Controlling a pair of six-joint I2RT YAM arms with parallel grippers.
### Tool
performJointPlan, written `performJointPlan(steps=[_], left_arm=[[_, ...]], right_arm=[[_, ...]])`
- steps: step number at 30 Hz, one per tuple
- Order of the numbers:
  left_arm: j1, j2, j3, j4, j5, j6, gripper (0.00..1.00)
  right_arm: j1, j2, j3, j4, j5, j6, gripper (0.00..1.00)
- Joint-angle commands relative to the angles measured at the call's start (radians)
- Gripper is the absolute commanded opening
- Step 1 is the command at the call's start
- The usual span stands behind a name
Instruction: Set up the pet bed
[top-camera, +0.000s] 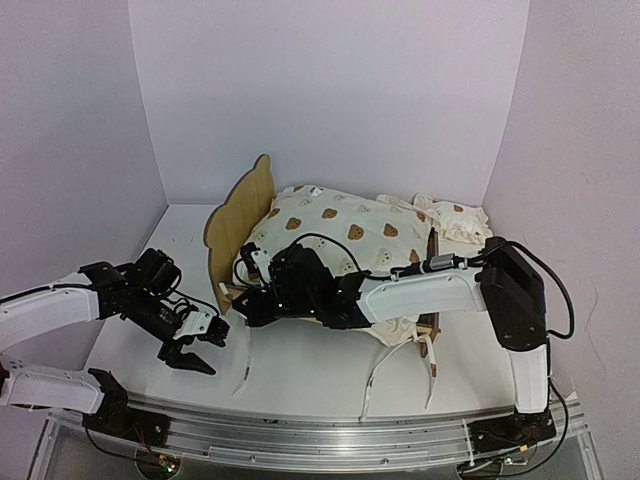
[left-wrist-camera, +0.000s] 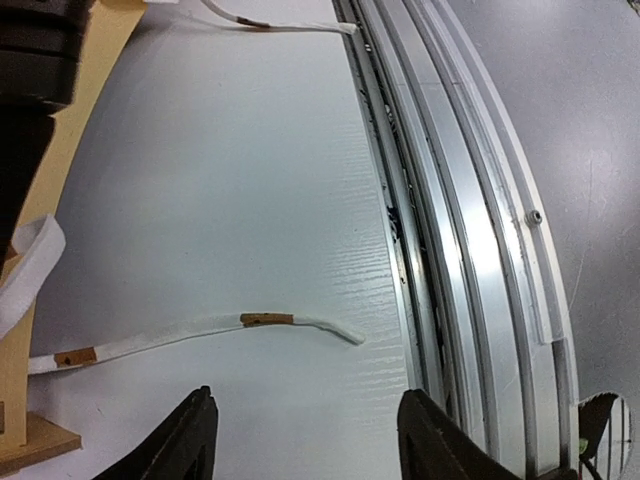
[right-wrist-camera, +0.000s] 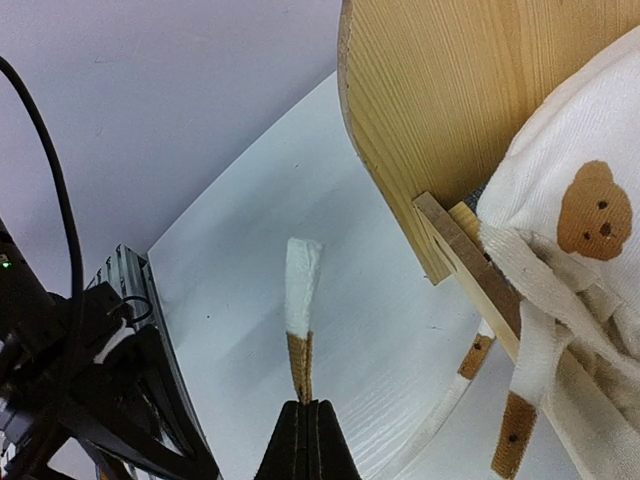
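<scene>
The pet bed (top-camera: 238, 218) is a light plywood frame with an eared headboard (right-wrist-camera: 450, 100), standing mid-table. A cream bear-print cushion (top-camera: 340, 238) lies on it, and its tie strings hang over the near rail. My right gripper (right-wrist-camera: 310, 408) reaches across to the bed's left front corner and is shut on one tie string (right-wrist-camera: 303, 290), which sticks up from the jaws. My left gripper (left-wrist-camera: 305, 415) hovers open over the table left of the bed, holding nothing. Another tie string (left-wrist-camera: 200, 330) lies flat just beyond its fingertips (left-wrist-camera: 196, 420).
A small ruffled bear-print pillow (top-camera: 455, 218) lies behind the bed at the right. More tie strings (top-camera: 375, 385) trail over the white table toward the metal rail (left-wrist-camera: 450, 200) at the near edge. Purple walls close in the back and sides.
</scene>
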Motion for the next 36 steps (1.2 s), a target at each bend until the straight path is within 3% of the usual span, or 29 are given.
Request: performJointPlan(steps=[1,7,11,20,27,36], left_arm=[[-0.002,-0.092,0.040,0.022,0.044,-0.153,0.66],[0.085,-0.215,0.067,0.074,0.009,-0.290,0.66],[0.189,-0.169,0.097,0.086,0.088,-0.303,0.67],[0.191,-0.025,0.109,0.182,0.096,-0.100,0.74],[0.187,0.016,0.104,0.208,0.042,0.000,0.70],[0.151,0.062,0.096,0.228,0.016,0.078,0.48]], right_arm=[[0.005,-0.014,-0.009,0.025,-0.003,-0.024,0.00],[0.005,-0.027,-0.026,0.025,-0.046,-0.077,0.00],[0.006,-0.033,-0.032,0.038,-0.105,-0.108,0.00],[0.008,-0.041,-0.036,0.067,-0.194,-0.130,0.00],[0.009,-0.054,-0.052,0.074,-0.218,-0.137,0.00],[0.009,-0.064,-0.050,0.086,-0.233,-0.152,0.00]])
